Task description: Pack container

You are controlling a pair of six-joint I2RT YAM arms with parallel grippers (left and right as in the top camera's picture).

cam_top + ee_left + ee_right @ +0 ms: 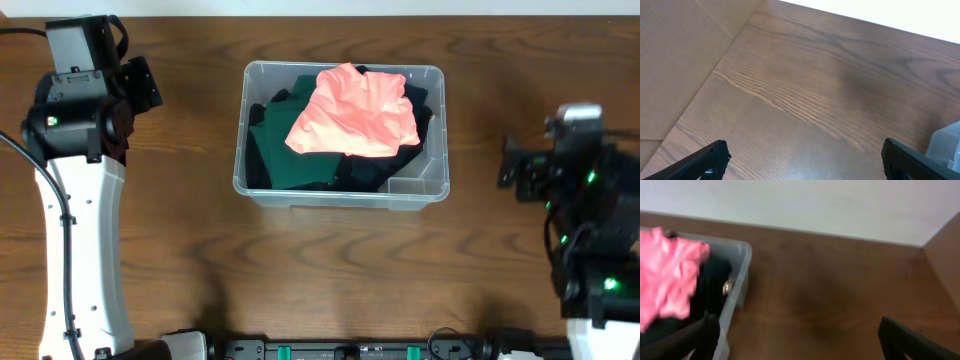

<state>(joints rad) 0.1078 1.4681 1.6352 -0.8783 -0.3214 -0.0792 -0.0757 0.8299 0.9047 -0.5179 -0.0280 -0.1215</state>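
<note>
the packing looks close to done, as far as one can judge. the container (300, 196) sits in the middle of the table (200, 260), a little toward the far side, and it is heaped with clothes. no loose garment lies on the wood around it in any view, so nothing seems left to put in. what may remain is pressing the heap flat, since the top piece looks to bulge up around rim height. no lid is in sight.

inside, a crumpled pink garment (352, 110) lies on top, from the middle toward the far right. under it a dark green garment (290, 160) fills the left and near side, and black cloth (378, 172) shows at the right and in the far corners. the near right corner holds a bare patch of clear plastic. in the right wrist view a small shiny round bit sits in the black cloth by the wall, too blurred to name.

the left gripper (805, 160) stands with its jaws wide apart and holds nothing, over bare wood to the left of the container, only a corner of which shows at the edge of its view. the right gripper (797, 337) is also spread wide and empty, off to the right, facing the bare wood beside the container's right wall.
</note>
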